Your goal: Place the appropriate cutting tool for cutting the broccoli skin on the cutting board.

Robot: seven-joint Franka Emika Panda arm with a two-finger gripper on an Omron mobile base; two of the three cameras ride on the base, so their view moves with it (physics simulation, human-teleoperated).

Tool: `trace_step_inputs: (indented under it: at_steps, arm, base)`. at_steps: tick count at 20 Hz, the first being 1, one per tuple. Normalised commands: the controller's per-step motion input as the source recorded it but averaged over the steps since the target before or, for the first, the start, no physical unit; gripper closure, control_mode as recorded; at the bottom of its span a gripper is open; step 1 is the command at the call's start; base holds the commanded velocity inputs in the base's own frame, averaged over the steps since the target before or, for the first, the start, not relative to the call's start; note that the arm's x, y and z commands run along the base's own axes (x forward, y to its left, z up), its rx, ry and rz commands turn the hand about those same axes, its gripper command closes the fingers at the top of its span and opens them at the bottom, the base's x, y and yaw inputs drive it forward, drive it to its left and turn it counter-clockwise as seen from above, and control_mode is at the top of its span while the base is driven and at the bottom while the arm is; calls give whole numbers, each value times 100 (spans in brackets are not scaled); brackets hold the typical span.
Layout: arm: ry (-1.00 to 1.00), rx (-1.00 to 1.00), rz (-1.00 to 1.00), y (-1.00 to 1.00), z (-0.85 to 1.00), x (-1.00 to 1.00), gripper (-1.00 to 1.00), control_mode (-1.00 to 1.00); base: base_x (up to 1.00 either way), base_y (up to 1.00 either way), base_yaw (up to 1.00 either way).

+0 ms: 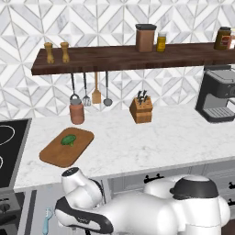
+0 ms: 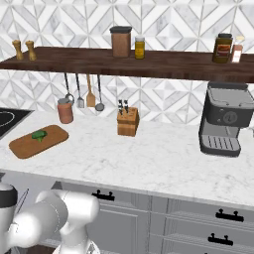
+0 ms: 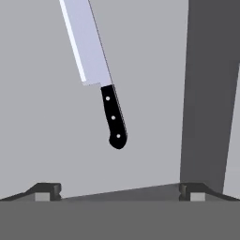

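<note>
The cutting tool (image 3: 111, 112), a knife with a long silver blade and a black riveted handle, lies on a flat grey surface in the hand view, handle end nearest. My gripper (image 3: 119, 192) hovers just short of the handle, open, with nothing between its fingertips (image 3: 47, 190). The brown cutting board (image 1: 55, 156) rests on the marble counter at the left, beside the stove. The green broccoli (image 1: 69, 140) sits on the board's far half. From the right, the cutting board (image 2: 25, 145) carries the broccoli (image 2: 39, 134) near its middle. My arm bends low in front of the counter.
A wooden knife block (image 1: 141, 110) stands mid-counter and a coffee machine (image 1: 215, 96) at the right. A terracotta jar (image 1: 77, 113) stands behind the board, under hanging utensils. A light-blue peeler (image 1: 47, 220) lies low beside my arm. A dark wall (image 3: 211, 93) rises right of the knife.
</note>
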Motion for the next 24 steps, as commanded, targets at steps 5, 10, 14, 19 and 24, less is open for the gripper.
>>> trace_step_inputs:
  at_steps: [5,10,14,19,24]
  arm:
    - [-13,1,1,0,-33,0,-100,-100]
    - [0,6,0,0,-23,28,-100,-100]
    - [0,6,1,0,-28,29,-100,-100]
    - [0,3,1,0,-41,8,-100,-100]
    - [0,1,0,0,-44,3,-100,-100]
  base:
    - [0,0,0]
    - [0,0,0]
    - [0,0,0]
    - [0,0,0]
    - [0,0,0]
